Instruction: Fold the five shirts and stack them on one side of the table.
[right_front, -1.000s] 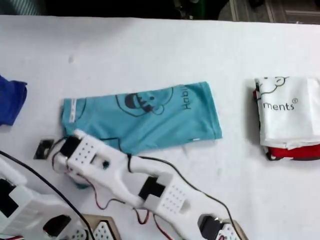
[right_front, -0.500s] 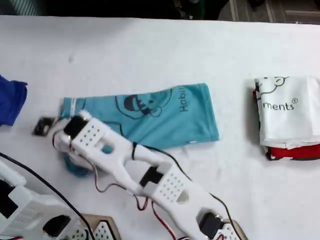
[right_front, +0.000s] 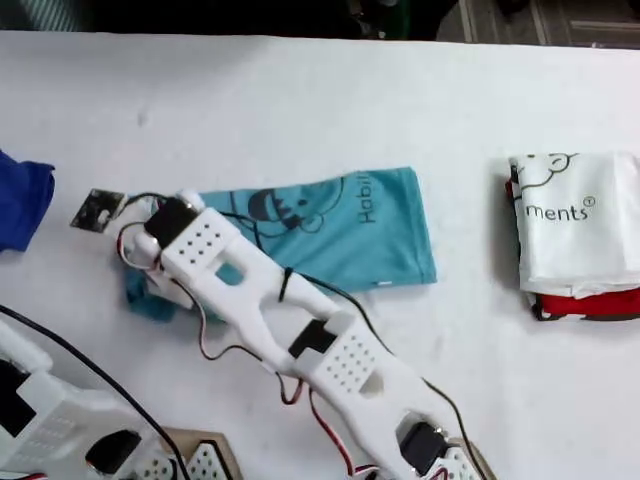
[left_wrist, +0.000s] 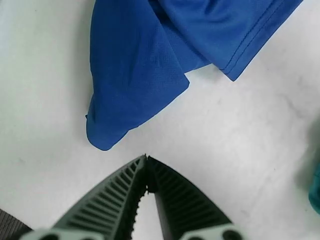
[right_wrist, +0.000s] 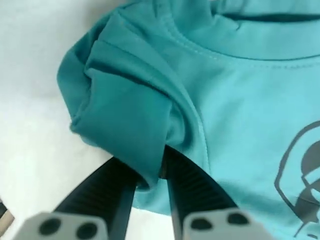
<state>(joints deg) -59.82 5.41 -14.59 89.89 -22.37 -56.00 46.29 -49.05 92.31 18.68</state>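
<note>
A teal shirt (right_front: 330, 235) lies folded lengthwise in the middle of the table, its collar end bunched under the right arm. My right gripper (right_wrist: 161, 172) is shut on a fold of the teal shirt (right_wrist: 150, 105) near the collar; in the high view it (right_front: 160, 270) sits at the shirt's left end. A blue shirt (right_front: 20, 200) lies crumpled at the table's left edge. My left gripper (left_wrist: 146, 172) is shut and holds nothing, just short of the blue shirt (left_wrist: 165, 55). Folded shirts (right_front: 575, 230), white over red, are stacked at the right.
The right arm (right_front: 300, 340) stretches from the front edge across to the teal shirt's left end. The left arm's base (right_front: 50, 420) sits at the front left corner. White table (right_front: 300, 90) lies bare behind the shirts.
The right gripper has moved away from the front edge, dragging the teal shirt's collar end with it, so the left end is now bunched. The left arm has not moved.
</note>
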